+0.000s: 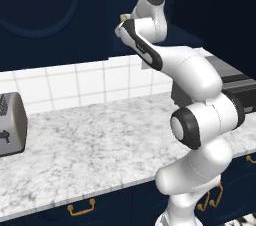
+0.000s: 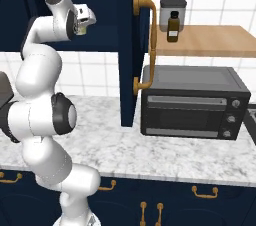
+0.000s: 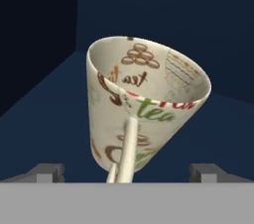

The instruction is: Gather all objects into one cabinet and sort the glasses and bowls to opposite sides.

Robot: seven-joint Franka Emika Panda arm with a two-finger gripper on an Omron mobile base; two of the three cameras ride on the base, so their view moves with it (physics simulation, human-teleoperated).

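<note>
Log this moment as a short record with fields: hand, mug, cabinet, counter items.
hand: hand open, fingertips wide apart to either side of the mug, raised inside the cabinet
mug: cream handled mug with tea lettering, handle toward the camera, sitting between the fingertips on the cabinet's dark floor; looks tilted in the hand view, not gripped
cabinet: navy wall cabinet, door swung open, curved brass handle
counter items: toaster at left, black oven at right
shelf: bottle and jar
</note>
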